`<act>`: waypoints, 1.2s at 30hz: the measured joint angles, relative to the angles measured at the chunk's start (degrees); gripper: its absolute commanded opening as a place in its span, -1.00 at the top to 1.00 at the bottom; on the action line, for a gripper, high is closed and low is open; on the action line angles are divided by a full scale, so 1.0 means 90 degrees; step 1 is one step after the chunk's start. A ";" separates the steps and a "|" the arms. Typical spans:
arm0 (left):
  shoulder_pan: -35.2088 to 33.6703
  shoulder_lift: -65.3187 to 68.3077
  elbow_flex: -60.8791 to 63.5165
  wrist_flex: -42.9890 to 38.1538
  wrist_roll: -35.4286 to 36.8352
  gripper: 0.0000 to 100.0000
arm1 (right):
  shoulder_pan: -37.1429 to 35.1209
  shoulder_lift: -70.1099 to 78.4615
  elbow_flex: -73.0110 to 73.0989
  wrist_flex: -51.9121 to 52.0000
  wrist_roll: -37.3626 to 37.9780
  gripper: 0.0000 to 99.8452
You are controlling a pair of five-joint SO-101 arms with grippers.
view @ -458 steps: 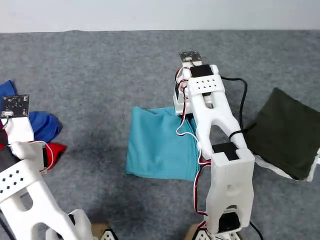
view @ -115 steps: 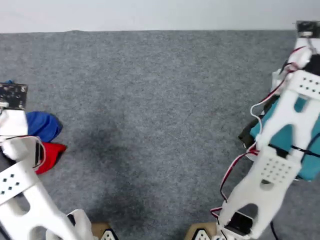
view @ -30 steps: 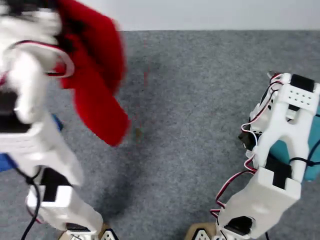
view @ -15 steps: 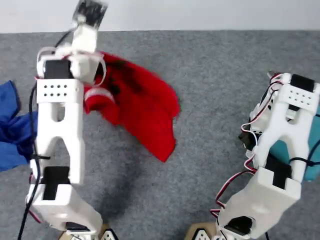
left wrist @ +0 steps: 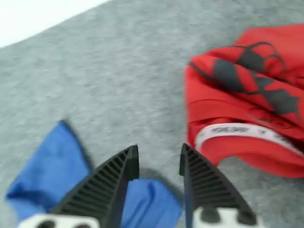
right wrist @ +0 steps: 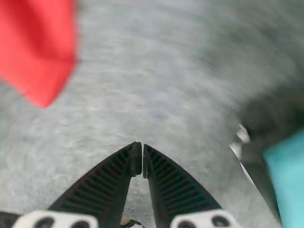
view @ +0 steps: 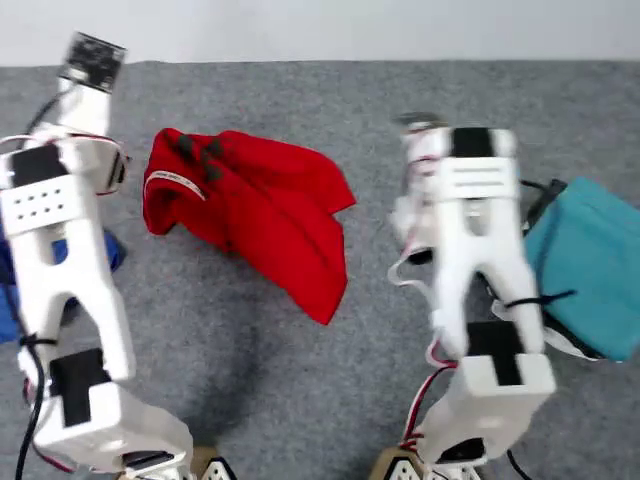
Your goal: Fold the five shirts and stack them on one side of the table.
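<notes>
Shirt drop done: red shirt point(view: 250, 215) now lies crumpled mid-table, and L gripper point(left wrist: 159, 151) has let go, jaws apart & empty, above blue shirt point(left wrist: 47, 180). R gripper point(right wrist: 142, 148), closed on nothing, swung off teal shirt point(view: 585, 260) stack toward centre. You're prob set to flatten + fold red next.

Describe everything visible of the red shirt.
The red shirt is soft cloth with black print and a white band inside the collar. It lies loosely crumpled, not folded, on the grey table cover between the two arms, one corner trailing toward their bases. Only the cover touches it; the left gripper hangs open beside the collar.
</notes>
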 measured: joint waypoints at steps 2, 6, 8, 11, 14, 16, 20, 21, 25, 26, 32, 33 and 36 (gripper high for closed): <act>-0.0195 -0.0186 -0.0020 0.0147 -0.0010 0.70 | -0.0606 0.0137 0.0000 -0.0059 0.0176 0.76; -0.0576 -0.0420 -0.0020 0.0625 -0.0010 0.70 | -0.1446 0.0674 0.0000 -0.0430 0.0303 0.62; -0.0674 -0.0479 -0.0020 0.0860 -0.0010 0.70 | -0.1719 0.0938 0.0000 -0.0694 0.0332 0.62; -0.0840 -0.0479 -0.0020 0.1084 -0.0010 0.70 | -0.1993 0.1368 -0.0088 -0.0957 0.0352 0.62; -0.0947 -0.0479 -0.0020 0.1153 -0.0010 0.70 | -0.2159 0.1885 -0.0645 -0.0996 0.0352 0.62; -0.0987 -0.0479 -0.0020 0.1153 -0.0010 0.70 | -0.2286 0.2237 -0.1045 -0.0987 0.0352 0.62; -0.0987 -0.0479 -0.0020 0.1153 -0.0010 0.70 | -0.2471 0.2969 -0.1768 -0.0821 0.0352 0.63; -0.0987 -0.0479 -0.0020 0.1153 -0.0010 0.70 | -0.2501 0.3136 -0.1944 -0.0772 0.0352 0.63; -0.0996 -0.0479 -0.0020 0.1153 -0.0010 0.70 | -0.2637 0.3712 -0.2579 -0.0391 0.0352 0.77; -0.0996 -0.0479 -0.0020 0.1153 -0.0010 0.70 | -0.2657 0.3839 -0.2716 -0.0254 0.0352 0.87; -0.0996 -0.0479 0.0098 0.1114 -0.0010 0.70 | -0.2618 0.4103 -0.3233 0.0010 0.0352 0.98; -0.0996 -0.0479 0.0176 0.1074 -0.0010 0.70 | -0.2598 0.4103 -0.3253 0.0010 0.0361 0.98; -0.0996 -0.0479 0.0283 0.1074 -0.0010 0.70 | -0.2462 0.3917 -0.3253 0.0010 0.0361 0.98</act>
